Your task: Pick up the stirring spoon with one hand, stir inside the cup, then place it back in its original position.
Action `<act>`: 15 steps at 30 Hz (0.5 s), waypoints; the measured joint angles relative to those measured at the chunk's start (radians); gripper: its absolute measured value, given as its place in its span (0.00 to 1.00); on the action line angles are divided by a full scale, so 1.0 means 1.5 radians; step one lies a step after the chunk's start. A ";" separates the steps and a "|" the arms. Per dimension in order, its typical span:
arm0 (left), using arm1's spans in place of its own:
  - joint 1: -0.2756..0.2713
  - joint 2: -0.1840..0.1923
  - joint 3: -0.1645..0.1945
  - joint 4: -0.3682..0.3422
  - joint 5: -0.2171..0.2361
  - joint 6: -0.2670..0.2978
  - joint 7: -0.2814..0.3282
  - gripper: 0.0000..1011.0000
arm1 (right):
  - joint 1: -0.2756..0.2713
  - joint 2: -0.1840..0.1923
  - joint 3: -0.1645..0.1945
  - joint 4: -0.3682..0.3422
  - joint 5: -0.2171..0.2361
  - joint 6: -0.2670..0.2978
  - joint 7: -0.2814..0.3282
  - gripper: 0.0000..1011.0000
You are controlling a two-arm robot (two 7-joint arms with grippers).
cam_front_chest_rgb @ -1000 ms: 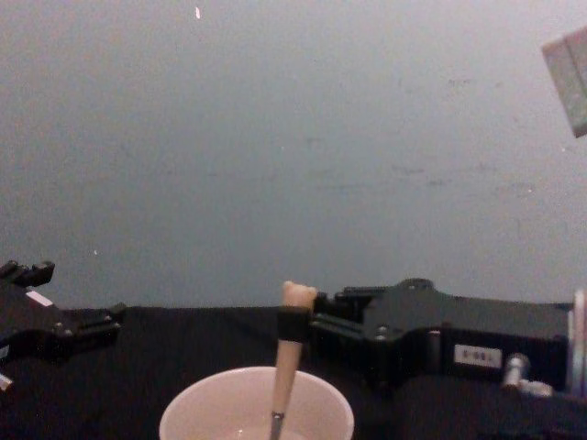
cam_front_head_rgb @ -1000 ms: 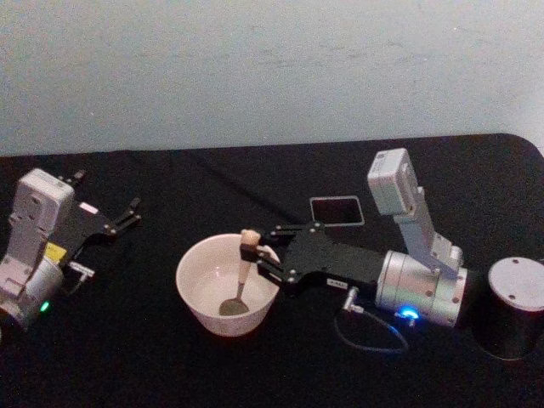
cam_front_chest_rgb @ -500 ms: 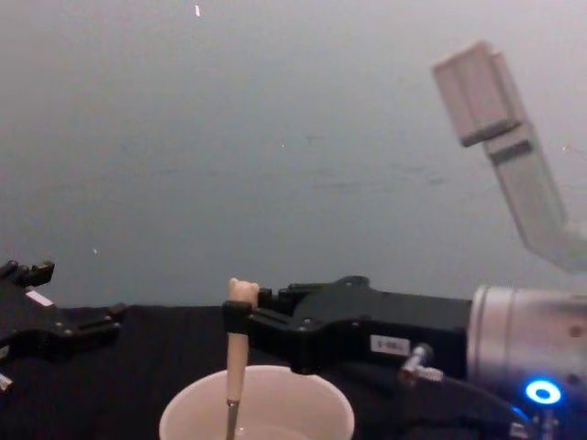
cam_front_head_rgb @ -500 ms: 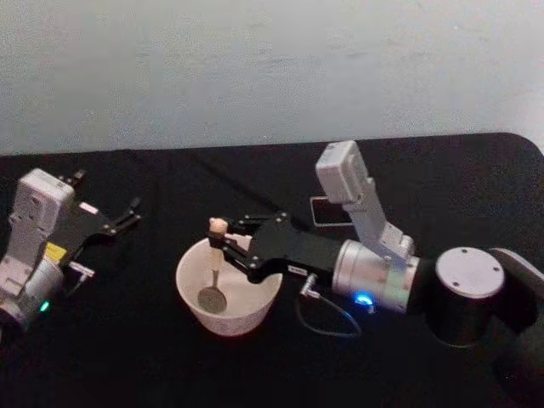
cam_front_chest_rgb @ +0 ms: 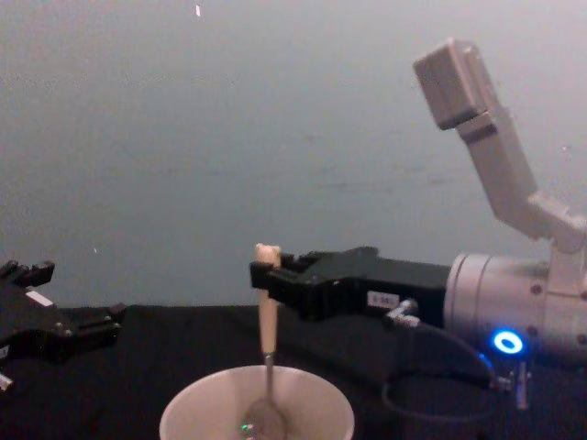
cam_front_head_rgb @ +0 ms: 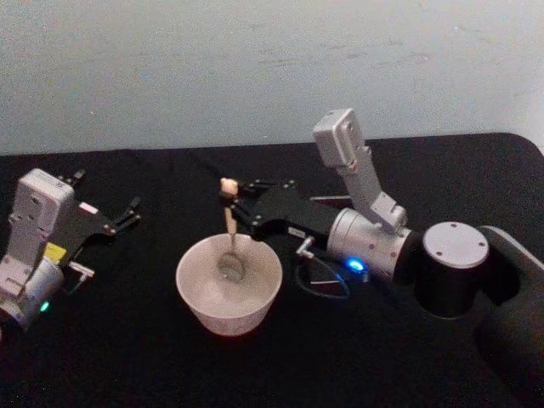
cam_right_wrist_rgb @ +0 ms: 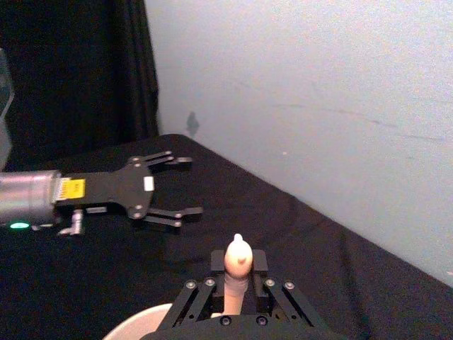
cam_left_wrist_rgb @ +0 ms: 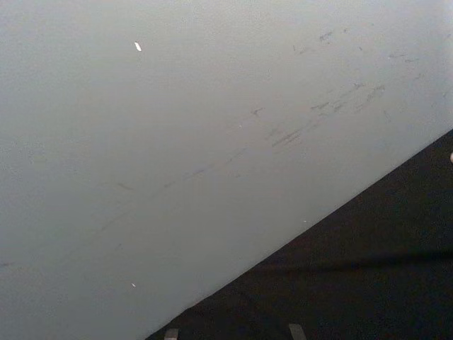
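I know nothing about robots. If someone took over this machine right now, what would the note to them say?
The right gripper is shut on the stirring spoon, near the top of the handle, with the spoon roughly upright.
The spoon's bowl is down inside the cup, which stands on the black table.
The left gripper is open and empty, parked at the left, apart from the cup.
Done: spoon picked up and put in the cup.
Left: stir, then set the spoon back in its place.

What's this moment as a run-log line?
step: stir | right gripper: shut on stirring spoon, bowl inside cup | left gripper: open, parked left
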 joint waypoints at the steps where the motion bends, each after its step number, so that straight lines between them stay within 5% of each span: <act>1: 0.000 0.000 0.000 0.000 0.000 0.000 0.000 0.99 | 0.000 0.001 0.003 -0.001 0.000 0.000 0.000 0.22; 15: 0.000 0.000 0.000 0.000 0.000 0.000 0.000 0.99 | -0.057 0.071 0.040 -0.091 0.040 0.024 0.029 0.22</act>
